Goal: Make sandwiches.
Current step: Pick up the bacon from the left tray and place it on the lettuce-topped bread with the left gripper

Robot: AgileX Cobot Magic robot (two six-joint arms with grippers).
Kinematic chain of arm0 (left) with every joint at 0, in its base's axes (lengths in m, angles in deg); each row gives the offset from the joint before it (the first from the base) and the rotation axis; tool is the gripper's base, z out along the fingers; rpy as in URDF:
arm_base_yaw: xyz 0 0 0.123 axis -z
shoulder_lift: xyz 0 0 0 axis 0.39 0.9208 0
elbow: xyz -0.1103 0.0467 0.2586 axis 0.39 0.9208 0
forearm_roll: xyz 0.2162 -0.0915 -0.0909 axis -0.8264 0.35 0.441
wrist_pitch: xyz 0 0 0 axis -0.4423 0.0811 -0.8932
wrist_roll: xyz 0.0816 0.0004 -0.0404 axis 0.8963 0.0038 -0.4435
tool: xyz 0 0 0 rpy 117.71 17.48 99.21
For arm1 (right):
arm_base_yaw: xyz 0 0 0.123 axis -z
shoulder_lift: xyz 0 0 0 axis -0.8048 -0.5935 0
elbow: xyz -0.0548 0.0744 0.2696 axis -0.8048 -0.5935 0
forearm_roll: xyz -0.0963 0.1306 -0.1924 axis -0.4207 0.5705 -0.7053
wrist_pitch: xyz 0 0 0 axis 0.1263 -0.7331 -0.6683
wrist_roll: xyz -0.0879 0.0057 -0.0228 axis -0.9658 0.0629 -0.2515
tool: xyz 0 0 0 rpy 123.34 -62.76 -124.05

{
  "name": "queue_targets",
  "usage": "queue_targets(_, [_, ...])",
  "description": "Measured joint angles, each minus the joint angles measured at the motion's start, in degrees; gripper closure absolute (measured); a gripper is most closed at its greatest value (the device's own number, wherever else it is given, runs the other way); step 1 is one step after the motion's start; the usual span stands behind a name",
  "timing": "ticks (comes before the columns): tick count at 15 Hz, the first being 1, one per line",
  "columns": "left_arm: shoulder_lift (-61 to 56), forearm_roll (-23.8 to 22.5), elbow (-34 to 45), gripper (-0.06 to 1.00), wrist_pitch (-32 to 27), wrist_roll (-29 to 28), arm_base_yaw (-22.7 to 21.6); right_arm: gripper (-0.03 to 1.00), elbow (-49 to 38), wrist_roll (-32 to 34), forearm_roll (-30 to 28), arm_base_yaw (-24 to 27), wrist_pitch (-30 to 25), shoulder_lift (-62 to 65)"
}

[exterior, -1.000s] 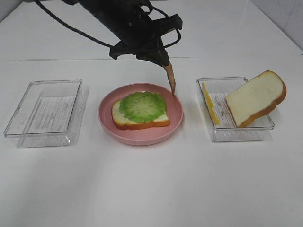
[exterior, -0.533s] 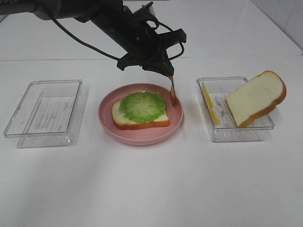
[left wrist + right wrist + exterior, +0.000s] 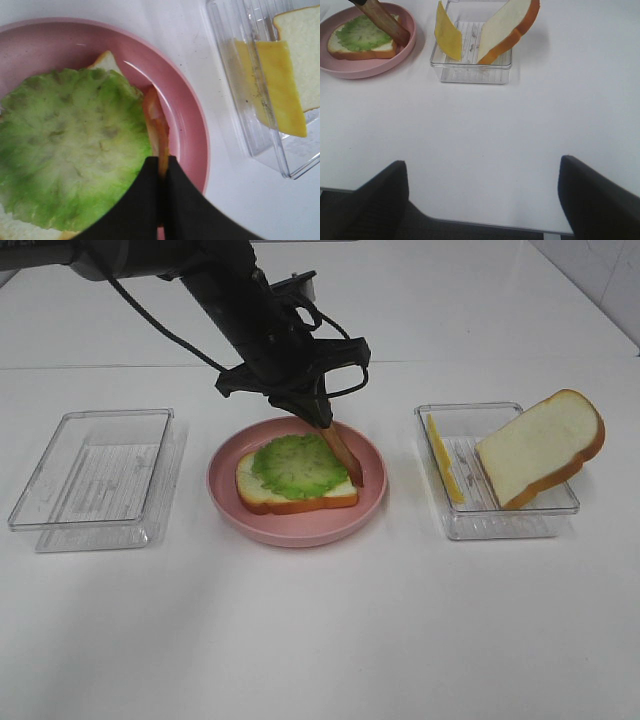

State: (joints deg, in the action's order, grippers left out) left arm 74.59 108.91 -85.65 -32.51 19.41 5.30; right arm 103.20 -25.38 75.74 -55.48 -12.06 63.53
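A pink plate (image 3: pixel 296 520) holds a bread slice topped with green lettuce (image 3: pixel 298 466). My left gripper (image 3: pixel 318 420) is shut on a reddish-brown meat slice (image 3: pixel 342 454), which slants down by the lettuce's right edge with its lower end at the plate's inner right side. The left wrist view shows my fingers (image 3: pixel 142 200) pinching the meat (image 3: pixel 156 122) beside the lettuce (image 3: pixel 70 150). My right gripper (image 3: pixel 480 200) is open and empty above bare table, out of the high view. A second bread slice (image 3: pixel 540 447) and a yellow cheese slice (image 3: pixel 443 458) lean in the right tray.
An empty clear tray (image 3: pixel 95 475) stands left of the plate. The right clear tray (image 3: pixel 500 520) stands right of the plate. In the right wrist view the plate (image 3: pixel 350 70), cheese (image 3: pixel 447 37) and bread slice (image 3: pixel 507 27) lie far ahead.
My left gripper has moved left and lower over the plate. The meat slice went from hanging upright at the plate's right rim to slanting toward the lettuce.
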Motion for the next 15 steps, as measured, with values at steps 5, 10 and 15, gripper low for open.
queue_targets(5, [-1.43,-9.45,-0.06,0.94,-3.32,-4.07,0.0,0.17,0.0,0.0,0.0,0.0,0.0,0.0])
queue_targets(10, [-1.55,-14.73,-0.06,0.94,-5.39,-4.53,0.0,0.17,0.0,0.0,0.0,0.0,0.0,0.0])
queue_targets(15, [-0.52,-16.62,-0.06,0.94,-6.47,-4.64,0.0,0.17,0.0,0.0,0.0,0.0,0.0,0.0])
